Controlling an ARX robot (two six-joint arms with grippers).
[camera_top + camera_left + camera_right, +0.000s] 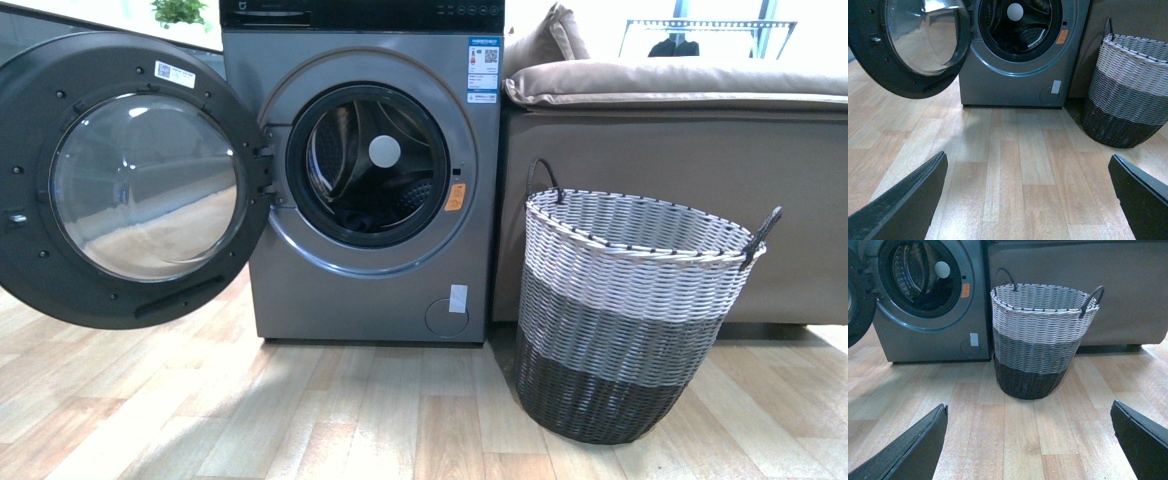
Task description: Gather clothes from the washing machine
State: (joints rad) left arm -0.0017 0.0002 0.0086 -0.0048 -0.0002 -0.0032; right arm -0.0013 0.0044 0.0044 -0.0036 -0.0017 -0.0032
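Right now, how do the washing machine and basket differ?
The washing machine is grey metal, opening at the front; the basket is woven in white, grey, black bands, open on top. The machine stands taller than the basket. Dark clothes lie in the machine; the basket's inside is hidden. Both stand on the floor.

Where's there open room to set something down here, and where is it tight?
The wood floor in front of the washing machine, left of the woven basket, is bare. Tight: the gap between machine and basket, and under the open door.
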